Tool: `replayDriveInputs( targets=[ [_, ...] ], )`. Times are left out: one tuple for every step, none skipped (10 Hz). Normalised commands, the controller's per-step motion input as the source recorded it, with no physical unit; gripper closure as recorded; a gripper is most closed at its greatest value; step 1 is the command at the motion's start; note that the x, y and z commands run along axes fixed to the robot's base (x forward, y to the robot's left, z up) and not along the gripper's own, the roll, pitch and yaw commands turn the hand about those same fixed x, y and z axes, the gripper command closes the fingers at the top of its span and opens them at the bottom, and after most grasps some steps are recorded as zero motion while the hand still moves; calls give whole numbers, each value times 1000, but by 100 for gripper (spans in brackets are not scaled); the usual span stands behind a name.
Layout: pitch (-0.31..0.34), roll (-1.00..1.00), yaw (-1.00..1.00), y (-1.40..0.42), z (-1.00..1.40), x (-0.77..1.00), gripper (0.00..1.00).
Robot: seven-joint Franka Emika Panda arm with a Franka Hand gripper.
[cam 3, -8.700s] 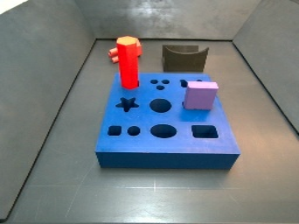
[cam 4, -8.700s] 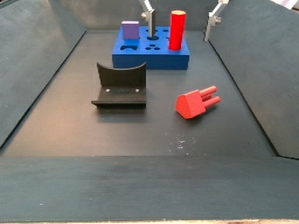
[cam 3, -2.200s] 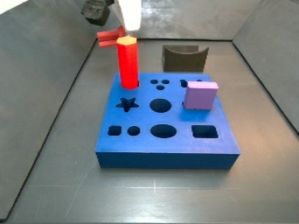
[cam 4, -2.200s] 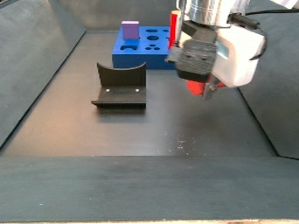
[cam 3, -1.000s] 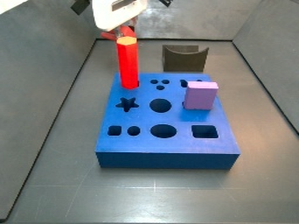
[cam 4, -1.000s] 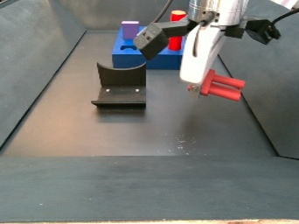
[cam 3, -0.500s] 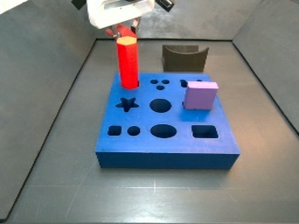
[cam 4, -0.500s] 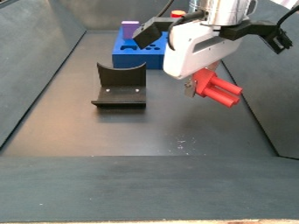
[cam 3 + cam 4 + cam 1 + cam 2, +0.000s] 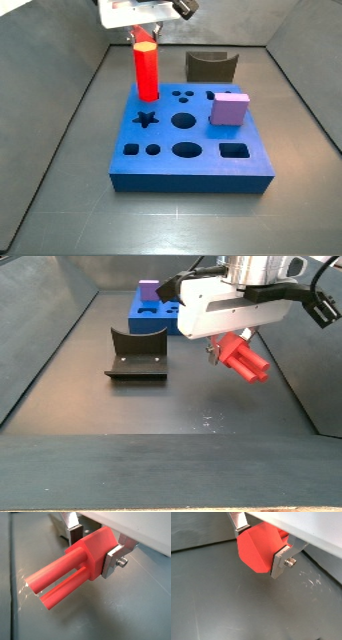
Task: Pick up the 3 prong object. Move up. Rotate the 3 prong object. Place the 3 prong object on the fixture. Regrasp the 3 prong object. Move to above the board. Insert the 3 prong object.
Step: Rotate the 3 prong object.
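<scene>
I have the pincer (image 9: 230, 348) up in the air over the dark floor, clamped on the 3 prong object (image 9: 242, 359). In a wrist view the silver fingers (image 9: 115, 558) press on opposite faces of its flat base and the prongs jut free, clear of the pads. In a side view the piece hangs tilted, prongs slanting down toward the floor, well apart from the fixture (image 9: 136, 353) and from the board (image 9: 175, 318) behind it.

I judge I am in the rotating step, with the set-down on the fixture next. To do it well I would turn the wrist slowly and hold the height, so the prongs sweep clear of the floor. The grip sits only on the base, so a quick turn could let the piece pivot between the pads. I would finish the turn before travelling, then check the prong direction against the fixture's curved notch. The red column (image 9: 144, 71) and purple cube (image 9: 230, 109) on the board are well out of the way.
</scene>
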Motion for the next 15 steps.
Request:
replayDriveInputs(
  targets=[
    [26,-5,-1000,17,-20,9,100],
    [33,-6,-1000,17,-19,9,100],
    [37,-7,-899,17,-18,10,100],
    [37,-7,-586,17,-17,10,100],
    [36,-7,-397,17,-16,11,100],
    [35,-6,-235,18,-14,12,100],
    [0,0,0,0,-879,0,100],
    [-1,0,30,0,-877,1,100],
    [-34,-2,40,3,-743,37,100],
    [-36,-7,42,0,-667,40,100],
    [-38,-18,35,0,-498,40,100],
    [-34,-27,27,4,-367,41,100],
    [-27,-39,24,2,-196,41,100],
    [0,0,0,0,0,0,0],
    [0,0,0,0,1000,0,0]
  ],
)
